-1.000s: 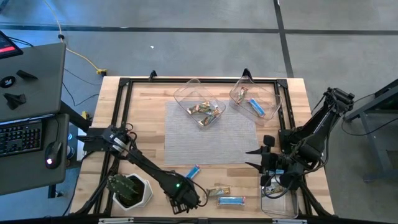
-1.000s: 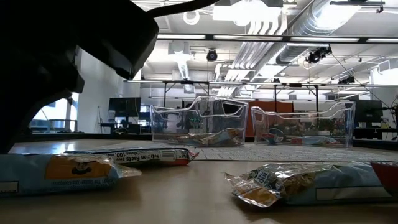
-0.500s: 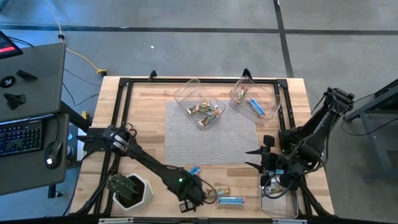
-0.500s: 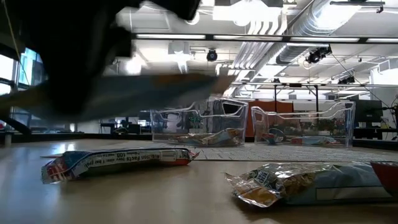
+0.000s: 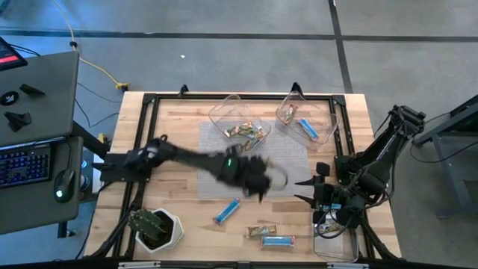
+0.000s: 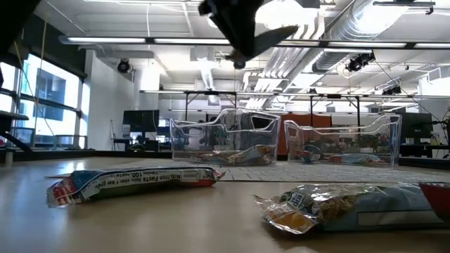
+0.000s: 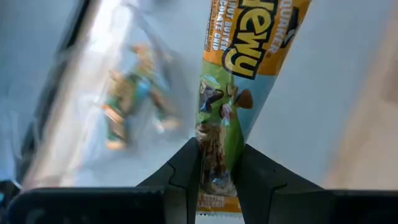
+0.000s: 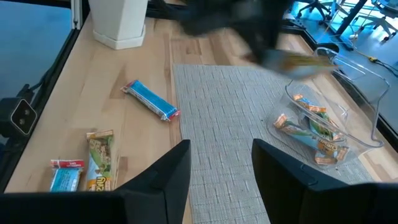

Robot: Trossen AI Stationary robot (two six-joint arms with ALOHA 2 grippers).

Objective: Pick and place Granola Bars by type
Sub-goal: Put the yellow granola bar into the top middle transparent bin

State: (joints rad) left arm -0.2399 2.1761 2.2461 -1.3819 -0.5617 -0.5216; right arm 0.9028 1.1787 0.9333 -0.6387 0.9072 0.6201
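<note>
- The middle of the grey mat (image 5: 254, 161) is mostly bare, but the left gripper (image 5: 263, 179) hangs over it.
- Two clear bins (image 5: 240, 121) block the table's (image 5: 179, 134) far edge.
- Three bars (image 5: 227, 211) lie near the near edge.

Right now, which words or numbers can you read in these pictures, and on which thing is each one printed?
"hewy": on the granola bar held by the left gripper; the first letter is cut off.
"Nutrition Facts 100": seemingly on the bar lying on the table, small.
Other small print on both wrappers: too blurred to read.
Bars in the bins: too small to read.
</note>
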